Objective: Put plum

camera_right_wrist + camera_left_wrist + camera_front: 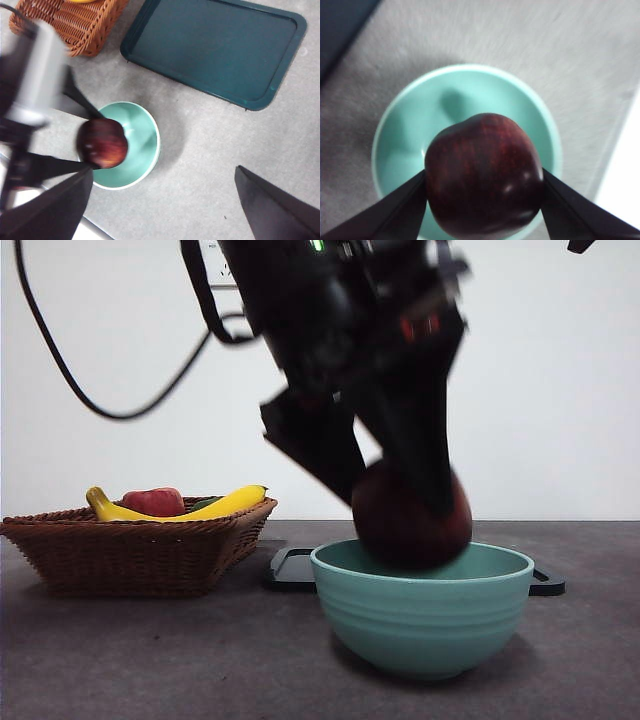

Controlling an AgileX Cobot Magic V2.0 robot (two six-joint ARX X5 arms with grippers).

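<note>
A pale green bowl [422,608] stands nearest the front camera on the grey bench [150,660], its ribbed wall facing the lens. Directly above its opening hangs the plum [411,517], dark maroon and glossy, with its underside dipping just below the bowl's rim in the front view; whether it touches the inside cannot be told. The left gripper [484,192] comes down from above, its black jaws closed against opposite sides of the plum, holding it over the middle of the bowl. The right gripper [165,205] hangs higher and off to one side, its jaws spread wide with nothing between them, looking down on the bowl and plum. Behind the bowl lies a dark teal tray [215,47], flat on the bench. To the side of the tray sits a brown wicker basket [135,545], well apart from the bowl, holding a yellow banana [205,508] and a red apple [153,501]
</note>
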